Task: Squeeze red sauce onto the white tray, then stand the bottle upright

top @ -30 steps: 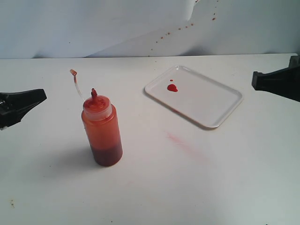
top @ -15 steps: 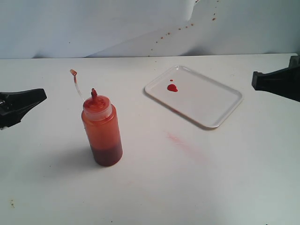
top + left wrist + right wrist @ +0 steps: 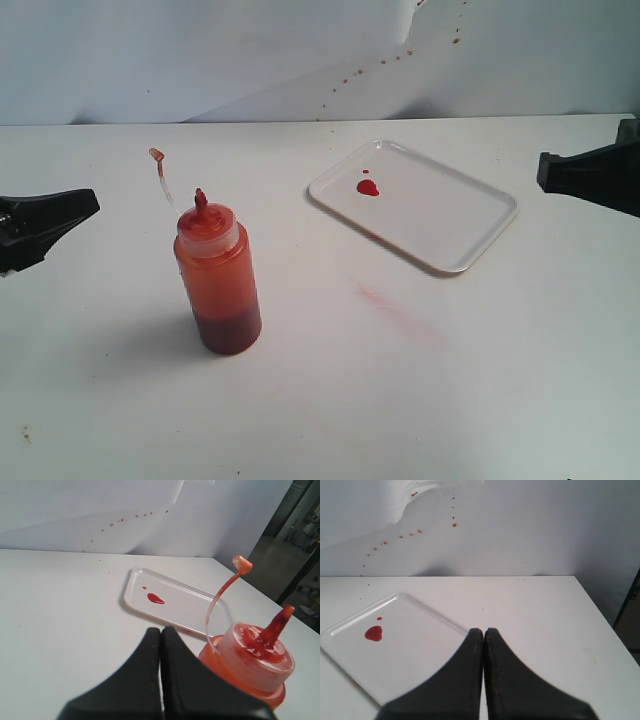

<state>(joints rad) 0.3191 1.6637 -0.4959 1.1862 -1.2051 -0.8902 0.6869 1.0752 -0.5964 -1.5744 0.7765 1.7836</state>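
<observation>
The bottle stands upright on the open counter, well apart from the white tray bearing red sauce. The left pincer and right pincer are pressed together at opposite sides.

On the desk the bottle stood upright, left of the middle and toward the front. Its tethered tip cap rose behind it and to its left. The tray lay flat on the desk to the right and farther back, well apart from the bottle. A blob of sauce sat on the tray near its far-left corner. A smear lay on the desk just before the tray's near edge, between tray and bottle. The left claw hung at the left edge, apart from the bottle; the right claw hung at the right edge, beyond the tray. A wall stood behind the desk.
</observation>
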